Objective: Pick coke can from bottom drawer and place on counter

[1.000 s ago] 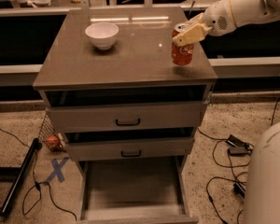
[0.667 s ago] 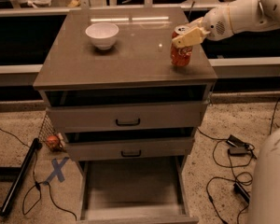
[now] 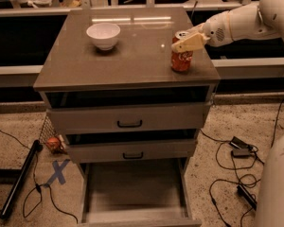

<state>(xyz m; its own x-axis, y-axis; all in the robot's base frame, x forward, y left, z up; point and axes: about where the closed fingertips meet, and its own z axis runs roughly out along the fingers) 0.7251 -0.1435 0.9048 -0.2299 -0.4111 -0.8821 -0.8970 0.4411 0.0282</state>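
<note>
1. Red coke can (image 3: 181, 59) stands upright on the bench (image 3: 128, 65), near its right front corner and well apart from the white bowl (image 3: 103, 35).
2. The jaws sit at the can's upper part, reaching in from the right. I cannot tell whether they clamp it or are slack.
3. The bottom drawer (image 3: 132, 190) is pulled out with no can in it, so I judge the step in hand to be the placing, nearly complete.
4. The next move calls for parting the jaws fully, then drawing straight away without tipping the can.
</note>
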